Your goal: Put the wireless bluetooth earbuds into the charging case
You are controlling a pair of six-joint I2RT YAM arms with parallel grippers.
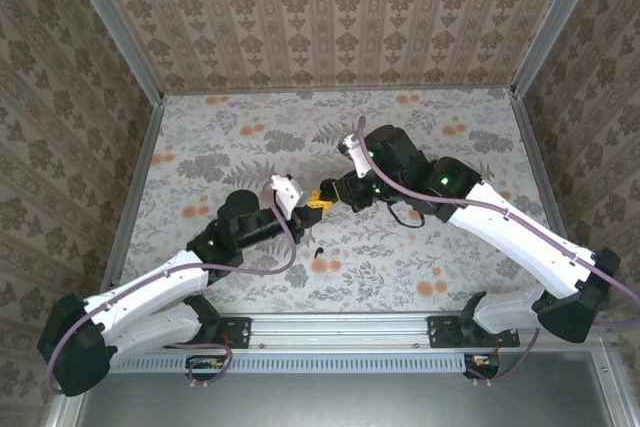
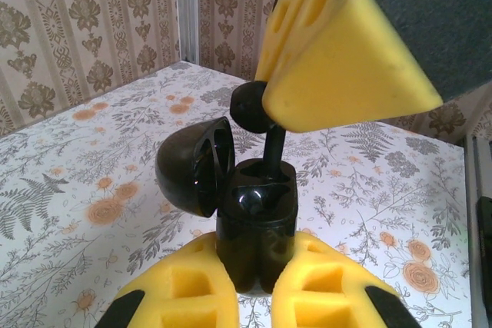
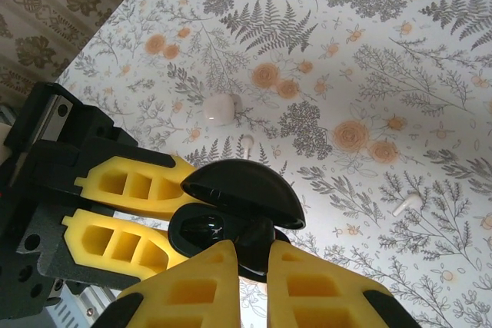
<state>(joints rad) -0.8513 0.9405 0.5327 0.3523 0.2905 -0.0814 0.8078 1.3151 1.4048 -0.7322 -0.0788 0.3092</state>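
Near the middle of the top view, over the flowered table (image 1: 450,147), the two arms meet almost nose to nose. The left gripper (image 1: 306,204) is pressed together on the black charging case (image 2: 255,224), its yellow fingers (image 2: 181,289) clamping the lower body and holding it upright at the bottom centre of the left wrist view. The lid (image 2: 192,170) is flipped open and hangs off to the left. Coming in from the upper right of that same view, the right gripper (image 2: 346,51) pinches one earbud (image 2: 252,109). Its round head pokes out beside the yellow pad and its stem points straight down, reaching the case's open top; I cannot tell whether it is seated. From the right wrist, the right gripper's fingers (image 3: 192,289) close just under the domed lid (image 3: 242,190). The other earbud (image 1: 317,250) lies on the table just below the grippers in the top view, apart from both.
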